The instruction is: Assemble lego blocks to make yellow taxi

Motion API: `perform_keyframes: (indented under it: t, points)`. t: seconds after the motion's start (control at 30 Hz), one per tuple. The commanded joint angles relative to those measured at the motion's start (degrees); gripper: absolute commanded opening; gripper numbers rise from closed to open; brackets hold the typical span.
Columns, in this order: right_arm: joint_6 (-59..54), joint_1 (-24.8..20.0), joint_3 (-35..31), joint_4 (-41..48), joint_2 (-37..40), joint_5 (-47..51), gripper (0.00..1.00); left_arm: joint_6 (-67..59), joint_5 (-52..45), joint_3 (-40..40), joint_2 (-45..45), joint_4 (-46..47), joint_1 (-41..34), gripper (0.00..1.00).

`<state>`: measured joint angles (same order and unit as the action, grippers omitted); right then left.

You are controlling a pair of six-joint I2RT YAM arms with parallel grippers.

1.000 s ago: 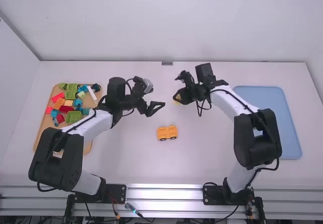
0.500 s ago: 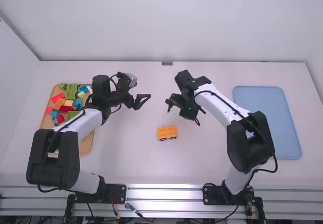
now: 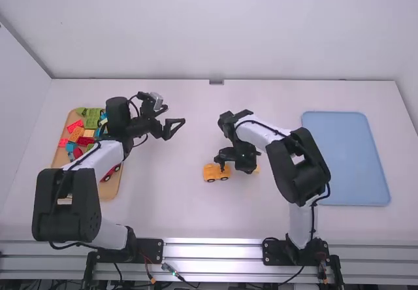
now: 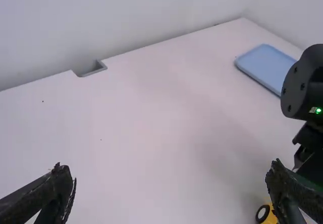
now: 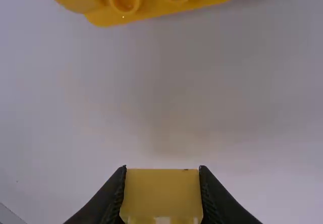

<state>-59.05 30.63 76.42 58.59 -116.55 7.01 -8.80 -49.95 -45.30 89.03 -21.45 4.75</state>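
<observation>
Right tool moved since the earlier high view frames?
Yes. In the high view, the right tool came closer to the metal rail along the table's near edge.

The left claw has its two black fingers wide apart, with nothing between them; a bit of the yellow car and one black wheel peek out by one finger; the right arm is black with a green light; a blue tray lies on the white desk.

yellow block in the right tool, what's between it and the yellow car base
White tabletop lies between the block and car base, right wrist view.
</observation>
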Motion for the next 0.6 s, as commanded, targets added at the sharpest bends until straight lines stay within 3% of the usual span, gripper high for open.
perform_keyframes:
  t: [0.0, 0.33, 0.57]
  points:
    - [-4.31, -1.20, -0.02, 0.48, -0.04, -5.44, 0.00, 0.20, -1.66, 0.59, 0.24, -0.24, -0.22, 0.99]
    - [-5.86, -4.04, -0.90, -1.44, -0.09, -9.99, 0.00, 0.22, -1.68, 0.59, 0.24, -0.68, -0.24, 0.99]
    - [-5.64, -2.67, -4.13, -4.37, -0.09, -6.95, 0.00, 0.42, -1.70, 0.57, 0.24, -0.66, -0.24, 0.99]
